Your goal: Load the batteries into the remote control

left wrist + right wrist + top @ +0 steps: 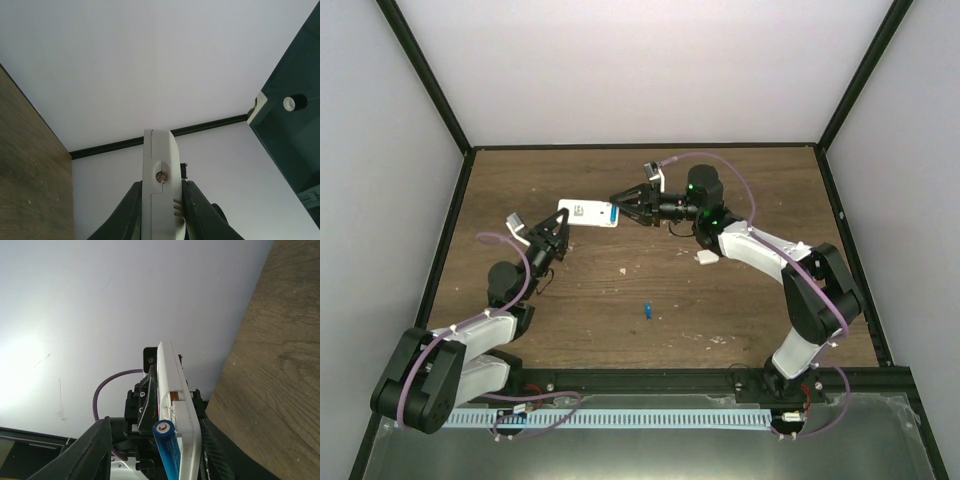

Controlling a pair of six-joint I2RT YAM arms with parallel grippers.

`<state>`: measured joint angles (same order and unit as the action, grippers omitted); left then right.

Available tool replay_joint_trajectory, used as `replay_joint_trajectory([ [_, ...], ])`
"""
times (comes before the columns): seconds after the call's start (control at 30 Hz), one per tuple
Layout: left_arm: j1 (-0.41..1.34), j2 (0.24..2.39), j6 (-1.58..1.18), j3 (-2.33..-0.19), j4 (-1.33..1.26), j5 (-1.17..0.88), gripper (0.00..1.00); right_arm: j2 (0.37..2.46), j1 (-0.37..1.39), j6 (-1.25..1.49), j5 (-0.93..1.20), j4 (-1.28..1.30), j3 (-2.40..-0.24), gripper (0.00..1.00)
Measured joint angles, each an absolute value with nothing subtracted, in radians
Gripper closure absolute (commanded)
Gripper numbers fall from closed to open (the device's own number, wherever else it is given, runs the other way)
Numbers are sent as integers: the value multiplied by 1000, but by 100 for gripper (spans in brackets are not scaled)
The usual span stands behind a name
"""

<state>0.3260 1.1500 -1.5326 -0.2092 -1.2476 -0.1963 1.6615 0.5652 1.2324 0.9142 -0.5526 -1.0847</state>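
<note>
1. Remote control (585, 213): a slim white handset, held clear of the tabletop (740, 200) toward the far middle and seen edge-on in both wrist views. It was judged light and rigid, of smooth hard plastic, and liable to slip or twist if pushed on one end. The best hold was judged to be across its two broad faces, well back from the end that takes the cells.
2. Left end effector (161, 202): pressed together on the remote control, one finger on each broad face. It appeared to serve as the vice.
3. First battery (167, 446): a bright-blue cylinder lying along the remote control at the end facing the right arm. Whether it sat fully in its bay could not be told.
4. Right end effector (617, 211): jaws spread about that end. One finger was just beside the handset's edge and the other stood apart from the first battery. No pinch on the cell was visible.
5. Second battery (647, 311): loose on the tabletop near the middle, well apart from both arms. It was judged light, stiff, slick and apt to roll. It was best taken across the barrel at mid-length, leaving both ends free for seating.
6. White piece (708, 257): on the tabletop beside the right forearm. What it was could not be told.
</note>
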Motion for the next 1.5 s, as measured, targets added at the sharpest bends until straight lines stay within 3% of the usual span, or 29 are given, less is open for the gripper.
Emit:
replay_joint_trajectory([
  [0.87,326,1143,-1531,-209,-1275,-194,100,1676,583,1201,920,-531,-1116,81],
  [1.5,327,1121,-1531,-199,-1245,-184,100,1665,602,1070,897,-434,-1121,85],
])
